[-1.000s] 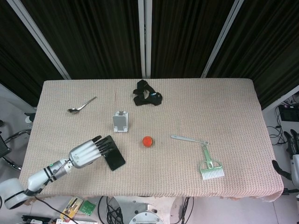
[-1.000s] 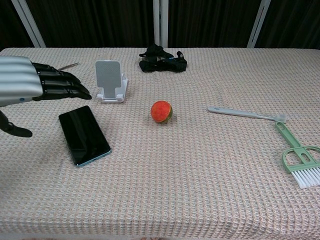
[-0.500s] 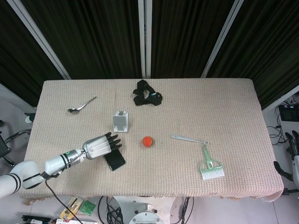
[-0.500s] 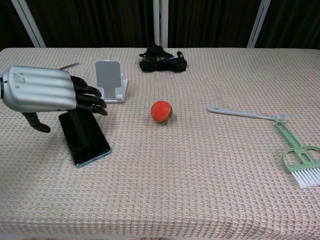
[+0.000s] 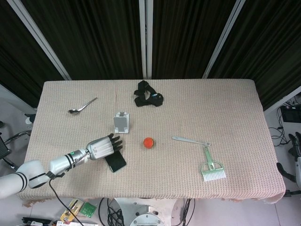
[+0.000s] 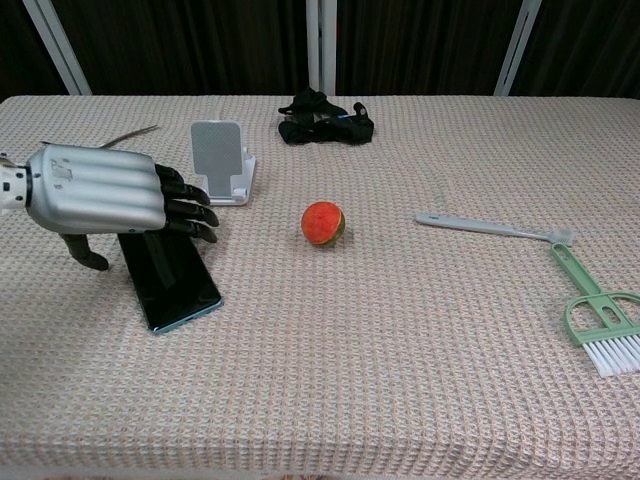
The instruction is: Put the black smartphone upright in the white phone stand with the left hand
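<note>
The black smartphone [image 5: 115,161] [image 6: 172,279] lies flat, screen up, on the tablecloth at the front left. My left hand [image 5: 104,146] [image 6: 108,196] hovers over its far end, palm down, fingers stretched out and apart, thumb hanging below; it holds nothing. The white phone stand [image 5: 122,122] [image 6: 222,161] stands upright just beyond the hand, with nothing in it. My right hand shows only in the head view, at the far right edge, beside the table.
An orange ball [image 5: 148,142] [image 6: 323,222] sits right of the phone. A black strap bundle [image 5: 147,94] lies at the back, a spoon [image 5: 82,106] at the far left. A grey stick [image 5: 190,140] and green brush [image 5: 211,167] lie on the right.
My left hand has come in from the left and forward, and now covers the phone's far end. The phone has not moved.
</note>
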Tool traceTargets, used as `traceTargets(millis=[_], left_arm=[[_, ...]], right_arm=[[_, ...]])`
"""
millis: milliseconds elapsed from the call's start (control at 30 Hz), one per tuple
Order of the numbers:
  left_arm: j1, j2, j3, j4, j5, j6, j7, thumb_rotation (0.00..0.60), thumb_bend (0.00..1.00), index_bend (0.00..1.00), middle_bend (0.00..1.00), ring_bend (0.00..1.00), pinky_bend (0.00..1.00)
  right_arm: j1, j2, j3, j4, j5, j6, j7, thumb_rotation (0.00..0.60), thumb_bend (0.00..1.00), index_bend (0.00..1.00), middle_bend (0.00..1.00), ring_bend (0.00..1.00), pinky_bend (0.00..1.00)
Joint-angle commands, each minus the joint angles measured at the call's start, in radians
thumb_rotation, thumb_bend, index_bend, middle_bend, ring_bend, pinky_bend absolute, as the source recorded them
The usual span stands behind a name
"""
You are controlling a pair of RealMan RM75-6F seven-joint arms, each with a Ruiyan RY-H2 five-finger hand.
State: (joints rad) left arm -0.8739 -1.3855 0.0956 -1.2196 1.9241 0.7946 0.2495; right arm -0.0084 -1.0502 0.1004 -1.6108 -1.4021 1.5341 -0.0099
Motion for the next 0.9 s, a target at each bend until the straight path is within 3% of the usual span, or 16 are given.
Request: traceTargets(millis=[33, 467, 733, 900], left_arm=[[-0.005, -0.005, 0.003, 0.009, -0.008, 0.005, 0.002, 0.6, 0.12, 0.13, 0.1, 0.08, 0.25], [-0.02, -0.021, 0.028, 0.043, -0.038, 0.016, -0.004, 0.6, 0.12, 0.21, 0.1, 0.08, 0.25], [-0.008, -0.031, 0.052, 0.062, -0.037, 0.072, -0.033, 0.6, 0.13, 0.4, 0.12, 0.08, 0.25], [0.002, -0.033, 0.062, 0.068, -0.043, 0.103, -0.064, 0.6, 0.2, 0.45, 0.17, 0.09, 0.25]], right_arm=[[0.0, 0.0, 0.001, 0.002, 0.002, -0.001, 0.003, 0.6, 0.18, 0.0, 0.0, 0.0, 0.0], [0.006, -0.002, 0.003, 0.004, 0.012, -0.021, -0.002, 0.6, 0.18, 0.0, 0.0, 0.0, 0.0], [0.011, -0.001, 0.005, -0.006, 0.014, -0.025, -0.017, 0.6, 0.18, 0.0, 0.0, 0.0, 0.0], [0.015, -0.003, 0.004, -0.011, 0.014, -0.033, -0.027, 0.6, 0.18, 0.0, 0.0, 0.0, 0.0]])
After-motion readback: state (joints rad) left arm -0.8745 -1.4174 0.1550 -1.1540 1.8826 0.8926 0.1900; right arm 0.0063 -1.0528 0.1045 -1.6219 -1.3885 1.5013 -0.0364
